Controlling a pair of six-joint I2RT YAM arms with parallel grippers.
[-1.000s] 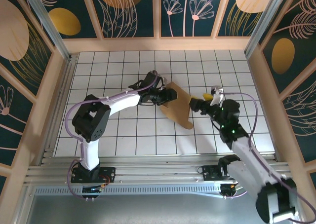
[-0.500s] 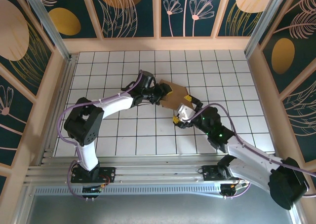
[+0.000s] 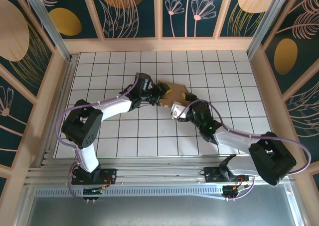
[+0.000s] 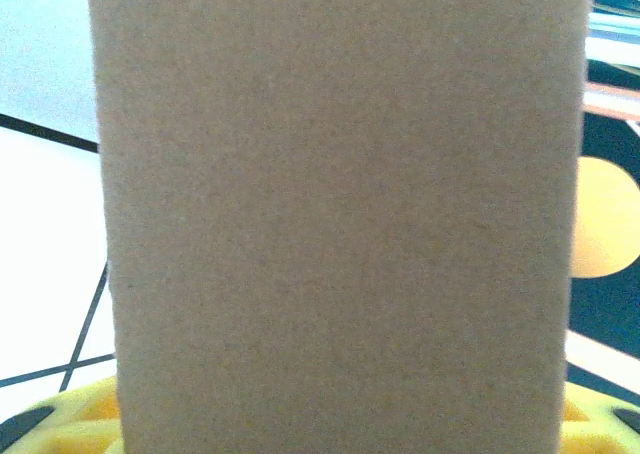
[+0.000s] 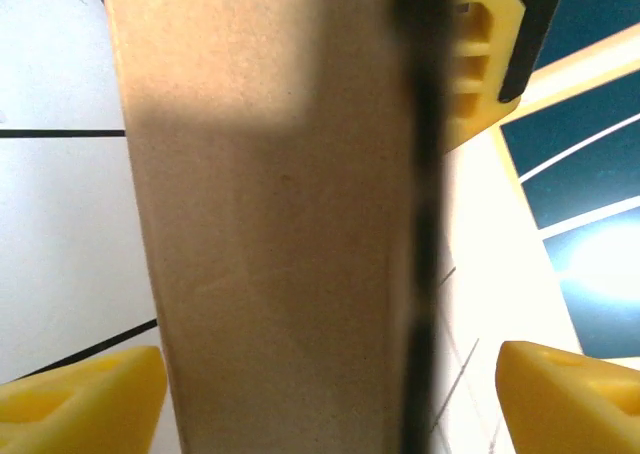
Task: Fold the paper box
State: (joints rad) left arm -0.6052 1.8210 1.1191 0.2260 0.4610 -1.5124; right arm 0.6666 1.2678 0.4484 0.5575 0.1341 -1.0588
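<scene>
The paper box [image 3: 175, 91] is a brown cardboard piece held partly folded over the middle tiles. My left gripper [image 3: 160, 95] meets its left edge and is shut on it. In the left wrist view a cardboard panel [image 4: 340, 214] stands face-on and hides the jaws, with only yellow finger bases [image 4: 50, 429] showing at the bottom. My right gripper [image 3: 178, 108] sits at the box's near edge and is open. Its yellow fingers [image 5: 90, 399] stand wide on either side of a cardboard panel [image 5: 270, 224] without touching it. The left gripper's yellow finger [image 5: 480, 44] shows at the far end.
The white tiled table [image 3: 124, 131] is fenced by wooden walls [image 3: 159, 44] at the back and both sides. An aluminium rail [image 3: 159, 173] runs along the near edge by the arm bases. Both arms cross the middle of the table.
The right arm swung in from the right to the box's near edge. The long lower flap that hung toward the front is now tucked up, and the box outline is smaller.
</scene>
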